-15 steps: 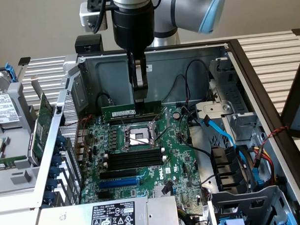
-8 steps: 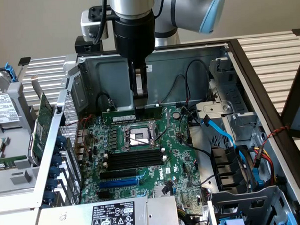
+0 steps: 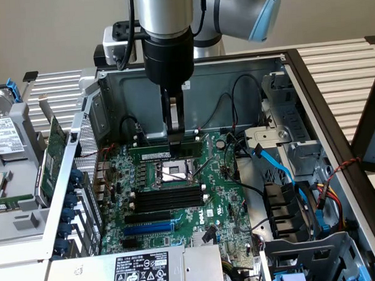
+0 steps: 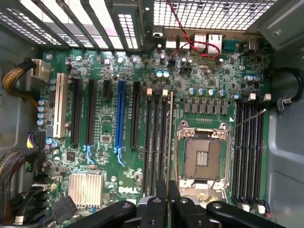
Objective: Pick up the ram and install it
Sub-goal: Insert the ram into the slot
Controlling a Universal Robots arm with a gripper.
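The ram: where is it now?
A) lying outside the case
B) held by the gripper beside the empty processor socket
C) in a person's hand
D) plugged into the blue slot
B: the gripper is shut on the ram, right beside the socket.

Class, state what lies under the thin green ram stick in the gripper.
Under the thin green ram stick is the green motherboard, by its black memory slots beside the metal processor socket. The stick itself covers the spot directly beneath.
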